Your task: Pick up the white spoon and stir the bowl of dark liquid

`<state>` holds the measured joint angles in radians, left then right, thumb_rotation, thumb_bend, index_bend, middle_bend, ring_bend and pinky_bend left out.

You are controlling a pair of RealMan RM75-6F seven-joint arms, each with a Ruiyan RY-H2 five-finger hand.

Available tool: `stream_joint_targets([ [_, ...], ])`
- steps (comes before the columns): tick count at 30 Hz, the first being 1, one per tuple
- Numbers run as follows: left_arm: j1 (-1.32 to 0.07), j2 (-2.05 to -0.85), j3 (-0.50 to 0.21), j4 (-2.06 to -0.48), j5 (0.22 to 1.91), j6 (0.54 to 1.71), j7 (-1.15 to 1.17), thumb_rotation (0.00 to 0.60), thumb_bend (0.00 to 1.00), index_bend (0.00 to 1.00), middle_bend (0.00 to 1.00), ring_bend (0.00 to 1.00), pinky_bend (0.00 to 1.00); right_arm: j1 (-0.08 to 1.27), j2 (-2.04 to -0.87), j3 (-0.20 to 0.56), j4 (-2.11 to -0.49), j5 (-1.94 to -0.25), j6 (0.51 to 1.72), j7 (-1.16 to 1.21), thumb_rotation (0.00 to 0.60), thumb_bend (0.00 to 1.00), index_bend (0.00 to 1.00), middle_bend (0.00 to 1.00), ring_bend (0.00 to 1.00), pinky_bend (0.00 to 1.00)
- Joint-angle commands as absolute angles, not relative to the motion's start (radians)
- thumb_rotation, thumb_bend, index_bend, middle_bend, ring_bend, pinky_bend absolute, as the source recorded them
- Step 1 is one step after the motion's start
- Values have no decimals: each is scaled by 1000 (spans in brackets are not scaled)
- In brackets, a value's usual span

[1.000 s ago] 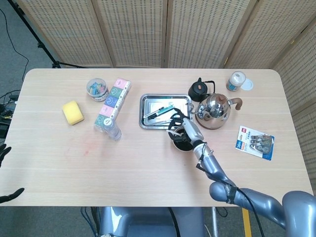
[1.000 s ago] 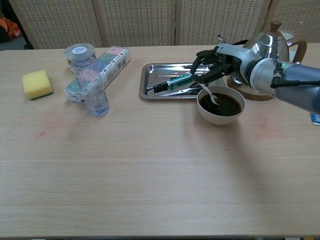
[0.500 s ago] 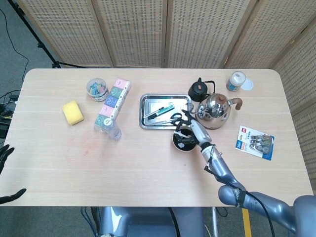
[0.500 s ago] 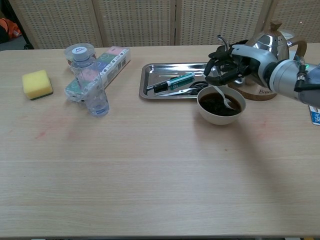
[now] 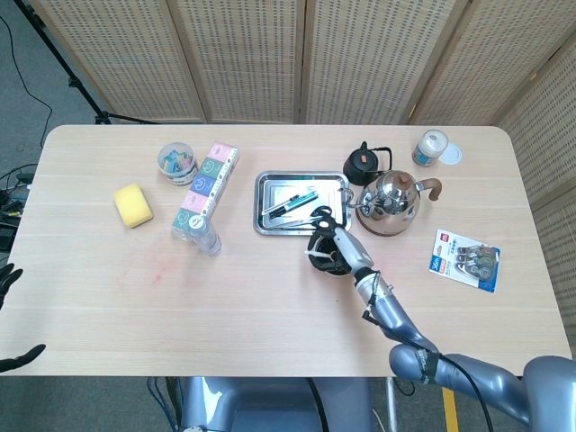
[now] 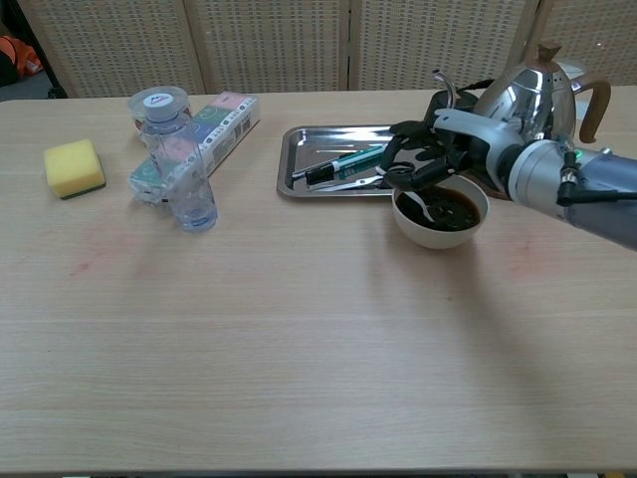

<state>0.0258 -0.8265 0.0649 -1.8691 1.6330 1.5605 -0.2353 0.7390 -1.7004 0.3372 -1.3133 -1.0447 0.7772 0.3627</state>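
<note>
Mid-stir. Right hand (image 6: 430,159) over the one white bowl (image 6: 440,211) of dark liquid, right of centre on the counter (image 6: 299,349), just near of the tray (image 6: 291,159). Fingers (image 6: 403,171) closed on the handle of the single white spoon (image 6: 418,205), its tip dipped at the bowl's left side. Spoon judged light, stiff, possibly slick when wet; best held high on the handle. Bowl light, liable to slide or slop. Left hand (image 5: 11,315) only partly visible at the near left edge, apparently empty, fingers apart. Two kettles (image 6: 532,85) behind.
</note>
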Motion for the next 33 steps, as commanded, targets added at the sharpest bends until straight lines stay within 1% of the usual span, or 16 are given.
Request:
stream_joint_targets([
  [1, 24, -825, 63, -1869, 1628, 1558, -239, 600, 8, 0, 0, 0, 0, 759, -1725, 360, -1275, -1028, 772, 361, 600, 620, 596, 0, 0, 0],
  [6, 24, -825, 61, -1869, 1620, 1556, -240, 600, 9, 0, 0, 0, 0, 763, -1712, 376, -1253, -1019, 769, 357, 600, 620, 596, 0, 0, 0],
  [10, 23, -827, 62, -1872, 1621, 1552, -232, 600, 9, 0, 0, 0, 0, 747, -1674, 369, -1270, -1019, 763, 352, 600, 620, 596, 0, 0, 0],
  [19, 27, -838, 70, -1882, 1645, 1557, -193, 600, 9, 0, 0, 0, 0, 685, -1543, 315, -1410, -1066, 735, 368, 600, 620, 596, 0, 0, 0],
  [22, 25, -840, 73, -1885, 1651, 1552, -184, 600, 9, 0, 0, 0, 0, 673, -1523, 308, -1458, -1086, 736, 385, 600, 620, 596, 0, 0, 0],
  [27, 23, -839, 75, -1886, 1655, 1549, -184, 600, 8, 0, 0, 0, 0, 683, -1556, 314, -1457, -1093, 749, 396, 600, 620, 596, 0, 0, 0],
  [33, 24, -832, 74, -1879, 1647, 1552, -209, 600, 9, 0, 0, 0, 0, 721, -1650, 341, -1366, -1053, 761, 388, 600, 620, 596, 0, 0, 0],
])
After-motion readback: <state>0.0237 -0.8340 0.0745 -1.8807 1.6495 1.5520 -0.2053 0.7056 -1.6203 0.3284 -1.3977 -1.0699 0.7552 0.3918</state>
